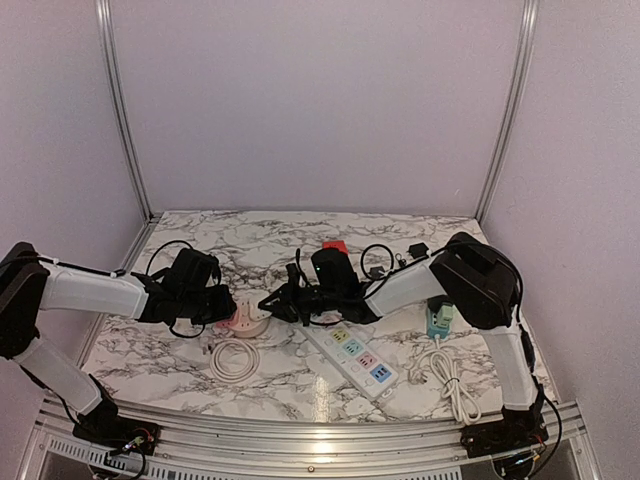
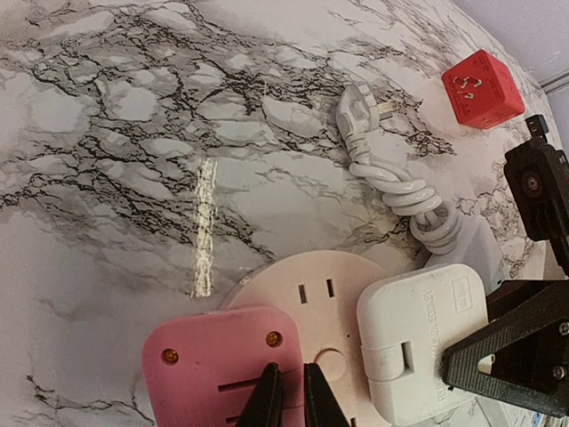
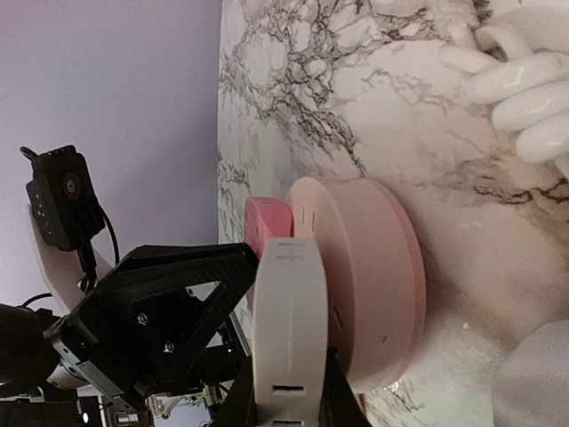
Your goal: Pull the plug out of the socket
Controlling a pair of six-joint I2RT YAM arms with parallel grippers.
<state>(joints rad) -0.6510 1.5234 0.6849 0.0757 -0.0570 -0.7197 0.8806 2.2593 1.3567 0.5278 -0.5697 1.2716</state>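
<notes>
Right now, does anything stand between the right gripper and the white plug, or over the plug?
Nothing visible does. The right gripper clamps the white plug on the round socket. The pink plug, under the left gripper, sits beside it, not over it.

Two robot arms built of white tubular links and bulky black joint housings: the left arm (image 1: 95, 292) at the left of the overhead view, the right arm (image 1: 405, 283) at the right. Thin black cables (image 1: 165, 250) loop beside the wrists. At the lower right of the left wrist view, a matte black plastic finger (image 2: 524, 342) has a triangular cut-out and small silver screws.
</notes>
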